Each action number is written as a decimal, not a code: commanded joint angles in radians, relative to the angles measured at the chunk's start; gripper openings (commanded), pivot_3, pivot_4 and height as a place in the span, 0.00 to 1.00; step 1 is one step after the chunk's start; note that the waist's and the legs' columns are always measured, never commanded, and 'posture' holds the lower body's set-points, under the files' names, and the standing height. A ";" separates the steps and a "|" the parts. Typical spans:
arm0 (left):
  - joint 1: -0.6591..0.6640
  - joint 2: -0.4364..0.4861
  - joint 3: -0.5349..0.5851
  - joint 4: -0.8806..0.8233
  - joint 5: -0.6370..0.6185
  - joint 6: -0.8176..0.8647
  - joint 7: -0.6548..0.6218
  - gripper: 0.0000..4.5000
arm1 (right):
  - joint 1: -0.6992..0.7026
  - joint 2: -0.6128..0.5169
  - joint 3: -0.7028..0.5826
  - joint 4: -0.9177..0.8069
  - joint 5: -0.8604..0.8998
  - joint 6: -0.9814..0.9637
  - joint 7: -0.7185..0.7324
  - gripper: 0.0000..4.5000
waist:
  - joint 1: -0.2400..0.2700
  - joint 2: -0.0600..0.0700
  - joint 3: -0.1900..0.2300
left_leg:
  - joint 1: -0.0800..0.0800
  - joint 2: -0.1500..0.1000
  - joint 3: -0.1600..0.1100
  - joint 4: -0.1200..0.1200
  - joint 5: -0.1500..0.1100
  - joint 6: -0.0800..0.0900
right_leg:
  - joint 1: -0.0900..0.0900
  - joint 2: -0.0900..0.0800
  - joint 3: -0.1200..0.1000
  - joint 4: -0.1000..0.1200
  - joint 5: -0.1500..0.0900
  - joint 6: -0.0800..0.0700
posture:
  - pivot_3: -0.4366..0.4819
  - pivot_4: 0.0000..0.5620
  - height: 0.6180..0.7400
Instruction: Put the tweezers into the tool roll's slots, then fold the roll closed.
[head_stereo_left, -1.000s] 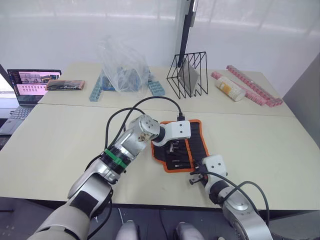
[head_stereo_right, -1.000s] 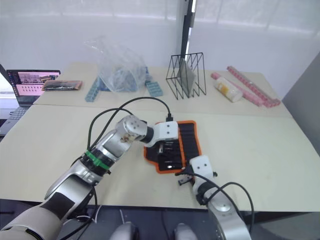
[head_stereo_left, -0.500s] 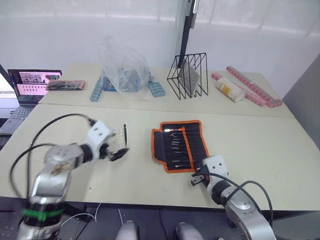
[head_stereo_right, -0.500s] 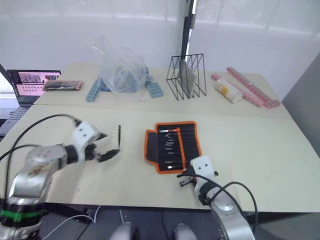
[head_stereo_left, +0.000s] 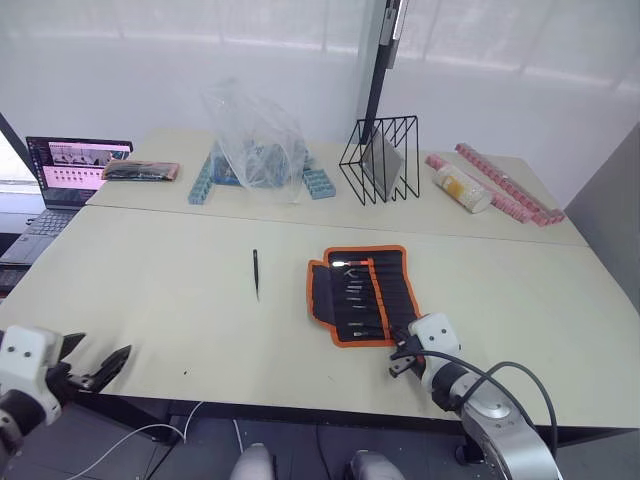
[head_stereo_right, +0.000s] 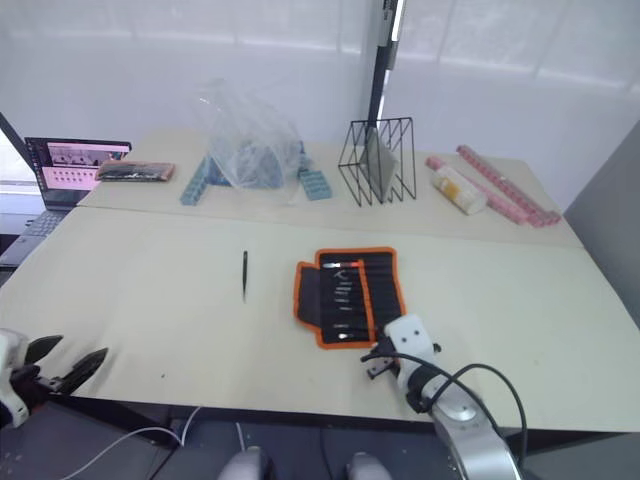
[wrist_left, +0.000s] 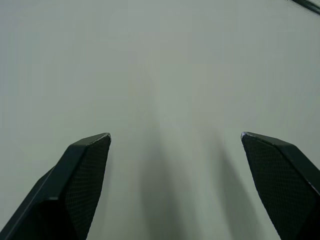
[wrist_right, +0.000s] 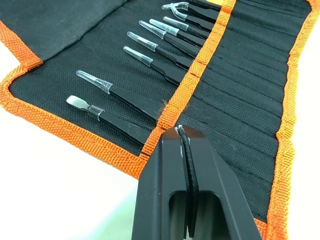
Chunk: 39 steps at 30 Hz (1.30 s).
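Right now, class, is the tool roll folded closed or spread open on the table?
Spread open. The tool roll lies flat with its inner face up, and the tweezers in its slots are uncovered.

White wrists, black textured fingers (wrist_left: 82, 172)

Left gripper (head_stereo_left: 95, 366) low at near-left, fingers spread, right gripper (wrist_right: 183, 131) closed

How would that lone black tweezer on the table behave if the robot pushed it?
The tweezers look thin and flat, so they would probably slide or spin on the smooth table rather than roll. They likely weigh little, and lying so low may be awkward to pinch.
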<state>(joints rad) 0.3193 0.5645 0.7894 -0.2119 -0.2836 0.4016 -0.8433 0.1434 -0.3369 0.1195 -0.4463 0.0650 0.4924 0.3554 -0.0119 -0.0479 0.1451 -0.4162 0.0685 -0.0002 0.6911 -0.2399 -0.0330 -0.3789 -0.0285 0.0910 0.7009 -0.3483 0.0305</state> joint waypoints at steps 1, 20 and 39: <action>0.008 0.010 0.012 0.009 -0.035 -0.064 0.014 0.99 | 0.018 -0.011 0.027 0.088 -0.002 0.049 0.019 0.00 | -0.002 0.000 0.000 | 0.000 0.000 0.000 0.000 0.000 0.000 | 0.000 0.000 0.000 0.000 0.000 0.000 | 0.48 0.27 0.54; -0.114 -0.029 -0.329 -0.224 -0.171 0.142 0.165 0.99 | -0.012 0.004 0.030 0.104 -0.009 0.049 0.012 0.00 | -0.008 -0.001 0.000 | 0.003 0.001 0.000 -0.001 0.000 0.000 | 0.007 0.001 0.001 0.000 0.000 -0.001 | 0.48 0.27 0.54; -0.508 -0.320 -0.711 -0.019 0.107 0.301 0.681 0.99 | -0.024 0.014 0.029 0.098 -0.012 0.051 -0.013 0.00 | -0.019 -0.001 -0.002 | 0.005 0.000 -0.001 -0.002 0.000 0.000 | 0.010 0.003 0.002 0.000 0.000 0.000 | 0.48 0.27 0.54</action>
<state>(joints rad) -0.1695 0.2597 0.0731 -0.2585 -0.1974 0.6912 -0.2084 0.0949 -0.3222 0.1359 -0.4158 0.0633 0.4925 0.3478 -0.0305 -0.0485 0.1428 -0.4105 0.0675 -0.0008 0.6895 -0.2399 -0.0331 -0.3688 -0.0262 0.0932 0.7010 -0.3481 0.0307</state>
